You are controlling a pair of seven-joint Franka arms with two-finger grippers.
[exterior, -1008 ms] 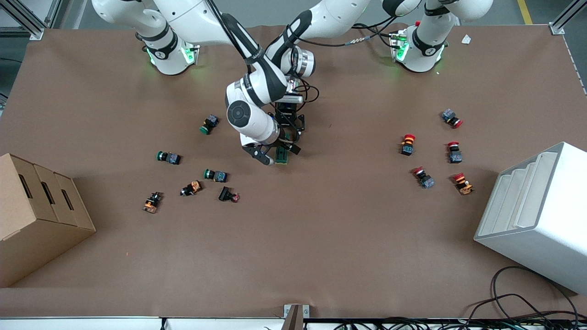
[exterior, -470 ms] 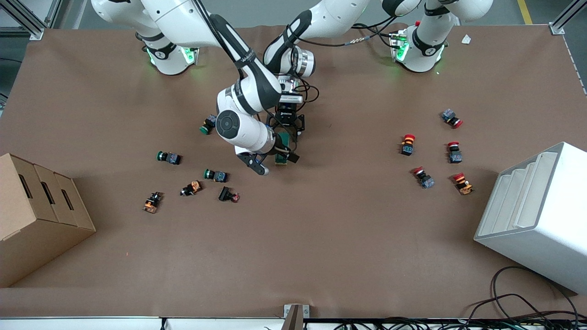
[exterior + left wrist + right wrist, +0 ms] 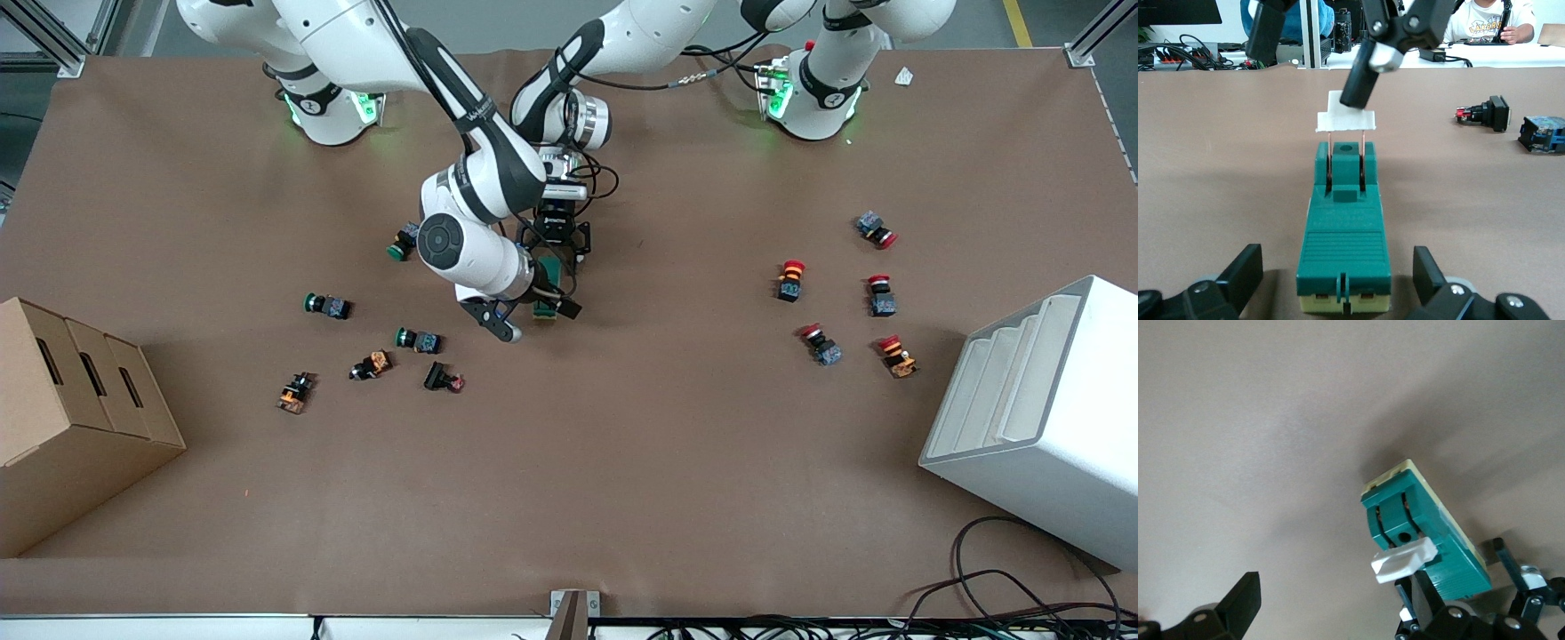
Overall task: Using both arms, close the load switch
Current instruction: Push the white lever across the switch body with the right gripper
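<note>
The dark-green load switch (image 3: 546, 298) lies at the table's middle on a cream base. It also shows in the left wrist view (image 3: 1343, 247) and the right wrist view (image 3: 1431, 533). Its white toggle (image 3: 1346, 117) stands raised on two copper blades. My left gripper (image 3: 1337, 267) is open, with a finger on each side of the switch's end and a gap at both; it reaches in low and nearly level. My right gripper (image 3: 1331, 583) is open and low over the toggle end (image 3: 540, 320). One of its fingers (image 3: 1361, 80) is near the toggle.
Green-capped push buttons (image 3: 327, 305) and orange and black ones (image 3: 372, 364) lie toward the right arm's end. Red-capped buttons (image 3: 790, 280) lie toward the left arm's end. A cardboard box (image 3: 80, 418) and a white bin (image 3: 1040, 418) stand at the table's two ends.
One second ago to half a second ago the right arm's wrist swung toward its own end and its gripper shifted slightly nearer the front camera. Since then nothing has visibly moved.
</note>
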